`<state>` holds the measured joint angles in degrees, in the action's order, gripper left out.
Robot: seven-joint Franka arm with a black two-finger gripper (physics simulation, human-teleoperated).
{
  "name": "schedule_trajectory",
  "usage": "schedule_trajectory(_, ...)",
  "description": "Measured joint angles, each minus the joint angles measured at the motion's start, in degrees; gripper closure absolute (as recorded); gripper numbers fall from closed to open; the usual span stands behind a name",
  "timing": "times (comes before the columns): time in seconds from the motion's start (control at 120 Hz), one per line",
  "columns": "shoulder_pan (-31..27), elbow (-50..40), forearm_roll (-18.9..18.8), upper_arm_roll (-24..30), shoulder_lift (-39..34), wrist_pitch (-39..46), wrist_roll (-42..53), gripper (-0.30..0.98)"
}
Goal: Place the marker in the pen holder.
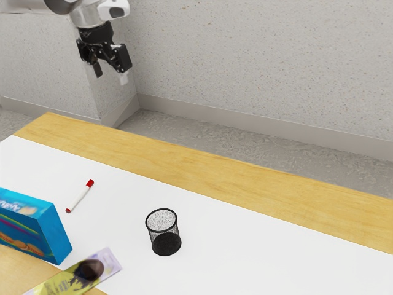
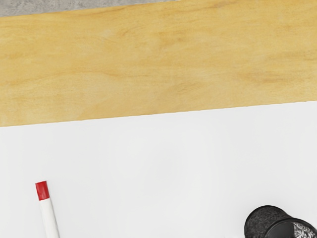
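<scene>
High above the table, at the exterior view's upper left, my gripper [image 1: 110, 74] stands open, its two fingers apart with nothing between them. A white marker with red ends [image 1: 79, 197] lies on the white sheet, well below the gripper; the wrist view has part of the marker [image 2: 49, 214], its red cap included. The black mesh pen holder [image 1: 164, 236] stands upright on the sheet, toward the exterior view's right from the marker. Part of the pen holder [image 2: 267, 220] is also in the wrist view.
A blue box [image 1: 51, 232] stands near the marker at the exterior view's left. A yellow and purple package [image 1: 86, 273] lies between the box and the exterior view's lower edge. The wooden table [image 1: 202, 162] borders the white sheet [image 1: 258, 246].
</scene>
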<state>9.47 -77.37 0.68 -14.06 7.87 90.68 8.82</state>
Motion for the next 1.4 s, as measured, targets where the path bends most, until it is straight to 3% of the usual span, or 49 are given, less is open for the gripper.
schedule_trajectory(0.125,-3.5,-3.0,-1.2,4.4,0.1,1.3,0.4,0.02)
schedule_trajectory(0.192,-1.0,-8.2,-1.2,-1.4,0.6,3.9,0.2,0.02)
schedule_trajectory(0.242,-2.9,-11.1,-1.3,-4.3,0.3,5.4,-0.3,0.02)
schedule_trajectory(0.367,-12.5,-21.2,-0.7,-5.8,-0.3,9.7,-1.3,0.17)
schedule_trajectory(0.467,-14.7,-27.1,0.4,-6.2,0.4,14.0,-2.5,0.25)
schedule_trajectory(0.8,-13.0,-25.8,0.4,-5.3,16.6,28.5,-1.1,0.34)
schedule_trajectory(1.05,-12.9,-31.1,0.9,-4.3,17.0,35.5,2.9,0.36)
schedule_trajectory(1.4,-14.2,-33.6,5.2,-4.3,18.2,44.3,12.2,0.37)
